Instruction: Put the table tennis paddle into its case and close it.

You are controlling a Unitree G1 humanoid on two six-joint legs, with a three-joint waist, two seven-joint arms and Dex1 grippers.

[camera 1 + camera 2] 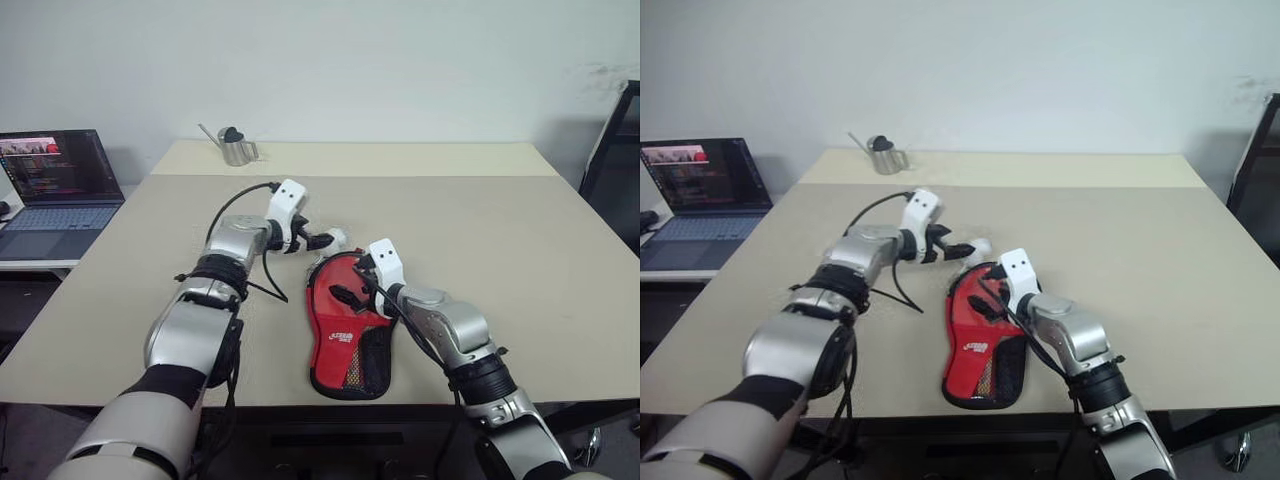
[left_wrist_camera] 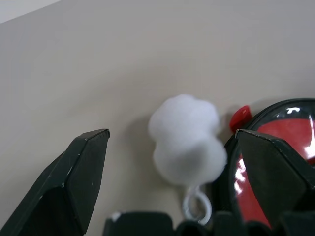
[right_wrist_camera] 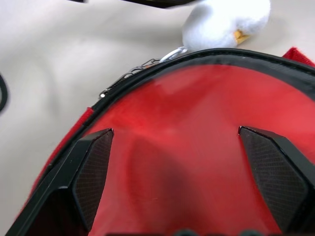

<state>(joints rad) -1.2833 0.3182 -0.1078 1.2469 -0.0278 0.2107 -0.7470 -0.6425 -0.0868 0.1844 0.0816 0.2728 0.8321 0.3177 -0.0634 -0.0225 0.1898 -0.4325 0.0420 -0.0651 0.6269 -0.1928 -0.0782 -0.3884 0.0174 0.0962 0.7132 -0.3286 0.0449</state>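
The case lies flat near the table's front edge, red side with white logo and black mesh facing up, round end away from me. A fluffy white charm hangs from a metal ring at the zip by that round end. My left gripper is open and low over the table, its fingers either side of the charm without touching it. My right gripper is open just above the case's red round end, inside its black edging. The table tennis paddle is hidden.
A small metal watering can stands at the table's far left. An open laptop sits on a lower side table to the left. A dark rack stands at the right. The beige table stretches wide beyond the case.
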